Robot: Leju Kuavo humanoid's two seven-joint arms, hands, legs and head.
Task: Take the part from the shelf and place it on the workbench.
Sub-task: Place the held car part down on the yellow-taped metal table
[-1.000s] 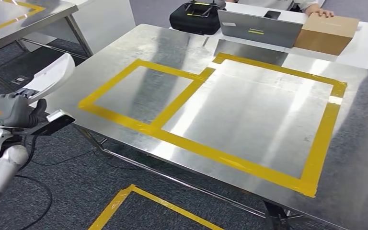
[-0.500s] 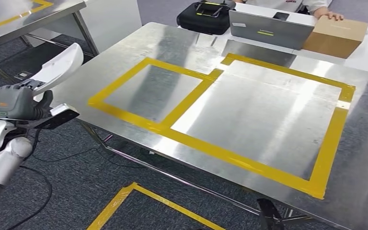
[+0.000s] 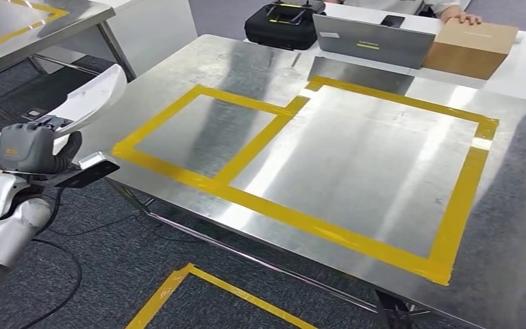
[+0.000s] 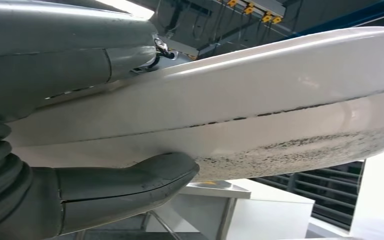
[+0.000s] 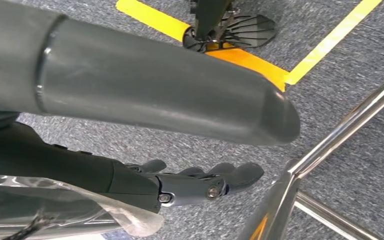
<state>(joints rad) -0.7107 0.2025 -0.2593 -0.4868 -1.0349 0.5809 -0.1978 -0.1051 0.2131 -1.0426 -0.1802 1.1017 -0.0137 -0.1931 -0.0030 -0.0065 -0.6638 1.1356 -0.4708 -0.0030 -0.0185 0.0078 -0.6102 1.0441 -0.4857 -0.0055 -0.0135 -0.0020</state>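
Note:
The part (image 3: 90, 98) is a white, curved, shell-like panel. My left hand (image 3: 34, 149) grips it by its near end, just off the left edge of the metal workbench (image 3: 356, 157), with the part's far tip reaching over the bench's left edge. In the left wrist view the thumb (image 4: 125, 185) presses under the part (image 4: 260, 95), whose lower face is speckled dark. My right hand (image 5: 130, 180) hangs low over the grey carpet with its fingers apart and nothing in it.
Yellow tape marks two rectangles (image 3: 260, 137) on the bench. Behind it stand a black case (image 3: 281, 24), a grey laptop (image 3: 373, 40) and a cardboard box (image 3: 469, 49) with a person's hand (image 3: 460, 16) on it. A second metal table (image 3: 34, 20) is far left. Steel table legs (image 5: 340, 130) pass near my right hand.
The camera swayed a little. My left hand has carried the part slightly up and toward the bench's left edge.

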